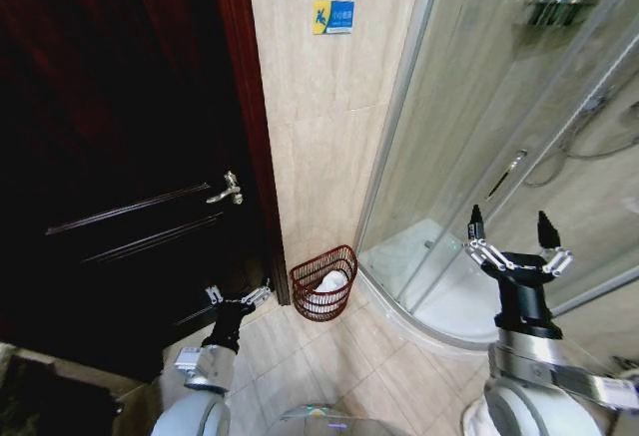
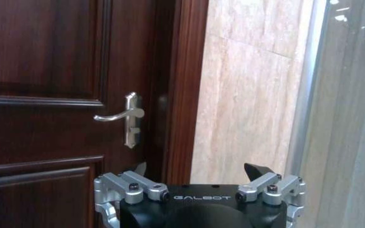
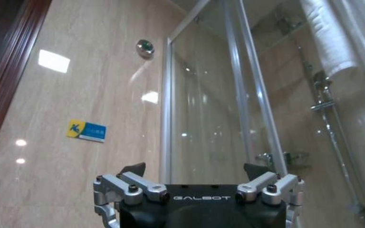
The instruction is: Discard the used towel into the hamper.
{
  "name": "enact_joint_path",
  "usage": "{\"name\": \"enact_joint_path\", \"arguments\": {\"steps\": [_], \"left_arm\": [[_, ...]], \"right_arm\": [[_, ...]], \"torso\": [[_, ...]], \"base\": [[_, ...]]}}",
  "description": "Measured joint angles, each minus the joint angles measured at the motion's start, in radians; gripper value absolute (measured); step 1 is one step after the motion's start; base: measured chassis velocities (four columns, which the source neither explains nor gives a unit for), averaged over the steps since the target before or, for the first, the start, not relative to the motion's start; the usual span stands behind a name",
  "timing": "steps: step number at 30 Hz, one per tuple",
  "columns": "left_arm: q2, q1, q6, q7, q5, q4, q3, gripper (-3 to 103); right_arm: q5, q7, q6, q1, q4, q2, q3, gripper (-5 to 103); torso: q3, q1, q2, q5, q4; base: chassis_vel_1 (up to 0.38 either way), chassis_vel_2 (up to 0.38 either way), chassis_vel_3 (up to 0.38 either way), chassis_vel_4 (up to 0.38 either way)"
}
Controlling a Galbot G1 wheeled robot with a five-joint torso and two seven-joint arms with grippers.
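the hamper (image 1: 323, 282) is placed on the floor in the corner at the foot of the tiled wall (image 1: 319, 127), between the dark door (image 1: 120, 157) and the glass shower enclosure (image 1: 469, 137), probably to be out of the way. it is seen as a round, red-brown openwork basket with a white towel (image 1: 329, 283) already inside. the left gripper (image 1: 240, 298) is held in the air at about door-handle height, well short of the hamper, and the right gripper (image 1: 509, 230) is raised well apart from it, both with fingers spread and holding nothing.

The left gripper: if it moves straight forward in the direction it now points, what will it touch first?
Probably the dark wooden door. The left gripper, fingers open, faces the door's edge near the door handle and the door frame. Depth is unclear, so it could meet the frame instead.
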State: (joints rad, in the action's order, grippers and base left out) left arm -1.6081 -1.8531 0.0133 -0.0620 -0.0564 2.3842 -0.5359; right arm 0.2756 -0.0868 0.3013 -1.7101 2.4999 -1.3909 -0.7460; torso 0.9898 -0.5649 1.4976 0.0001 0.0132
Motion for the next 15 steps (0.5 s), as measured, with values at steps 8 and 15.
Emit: {"name": "enact_joint_path", "arguments": {"steps": [8,15], "left_arm": [[0.0,0.0,0.0,0.0,0.0,0.0,0.0,100],[0.0,0.0,0.0,0.0,0.0,0.0,0.0,100]], "right_arm": [[0.0,0.001,0.002,-0.003,0.0,0.002,-0.001,100],[-0.001,0.003,0.008,-0.005,0.0,0.004,0.004,100]], "torso": [[0.0,0.0,0.0,0.0,0.0],[0.0,0.0,0.0,0.0001,-0.0003]], "base": [[-0.044,-0.077,-0.064,-0.049],[-0.083,-0.066,-0.072,-0.093]]}}
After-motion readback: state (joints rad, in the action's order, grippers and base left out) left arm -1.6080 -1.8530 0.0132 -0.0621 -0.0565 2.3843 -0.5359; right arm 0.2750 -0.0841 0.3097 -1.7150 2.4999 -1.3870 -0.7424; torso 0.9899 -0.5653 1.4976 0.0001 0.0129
